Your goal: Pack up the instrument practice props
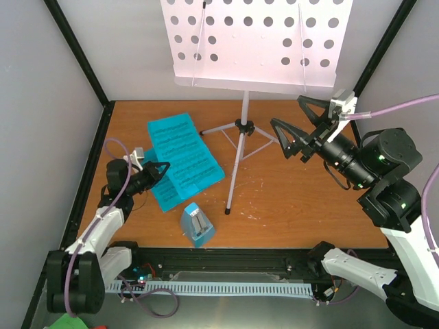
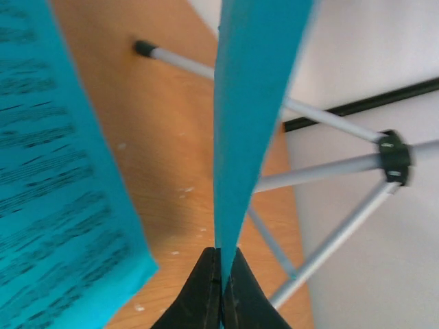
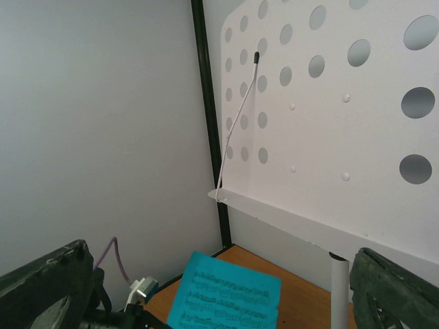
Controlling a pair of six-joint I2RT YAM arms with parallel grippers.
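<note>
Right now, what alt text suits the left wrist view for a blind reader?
The left end effector is shut on a bright-blue sheet seen edge-on. Printed blue pages fill the left over the wooden table; the stand's grey tripod legs spread right.

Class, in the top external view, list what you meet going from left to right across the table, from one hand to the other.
left hand → sheet-music pages → music stand → right hand. The metronome shares the pages' stretch, nearer the camera, so it is left out.
</note>
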